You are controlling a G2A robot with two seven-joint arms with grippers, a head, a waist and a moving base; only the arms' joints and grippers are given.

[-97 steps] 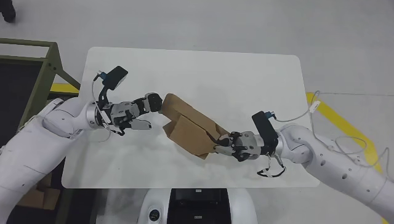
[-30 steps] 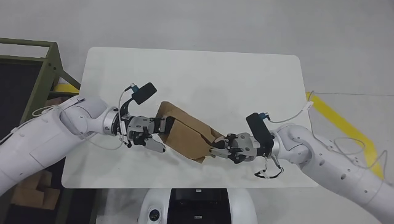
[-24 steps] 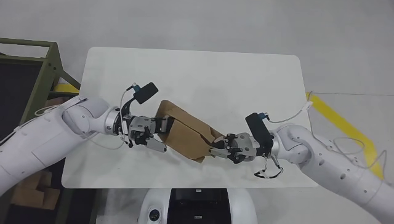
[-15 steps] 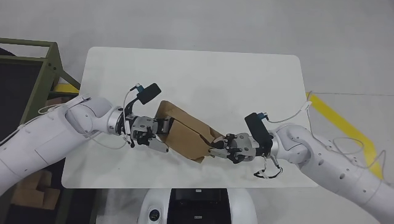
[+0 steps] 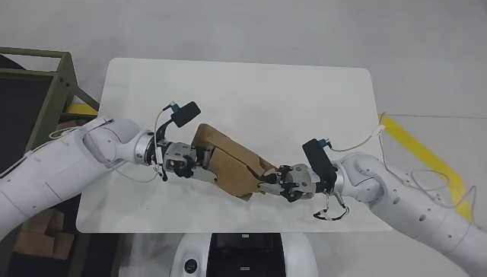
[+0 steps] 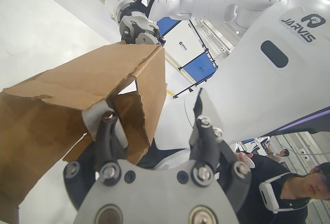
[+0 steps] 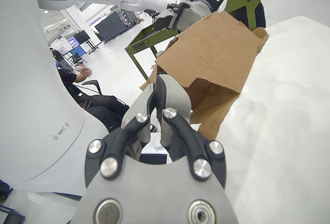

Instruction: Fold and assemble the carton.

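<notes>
White, round-cornered tabletop (image 5: 304,94) is your work surface. The brown corrugated cardboard carton (image 5: 228,163) is over its middle part, toward the robot's edge, and spans the gap between your two arms. Its long axis runs on a diagonal across the table. The end by the left arm lies farther from the robot, and the end by the right arm lies nearer. Both ends are open, so it reads as a half-raised tube, one mouth facing each wrist. I cannot tell whether its lower edge rests on the table or hangs just clear.

Your left gripper (image 6: 153,106) stands spread wide at its mouth. One dark finger (image 6: 108,132) is tucked inside under the upper panel, and the other is well outside, touching nothing. I judge it is set there to grip the carton wall.

Your right gripper (image 7: 157,86) is clamped, fingers pressed together on the torn edge at the opposite mouth. That pinch looks like the anchor that keeps the tube from sliding while the other end is worked.

The loose side flap (image 6: 152,96) hangs unfolded beside the inserted finger.
</notes>
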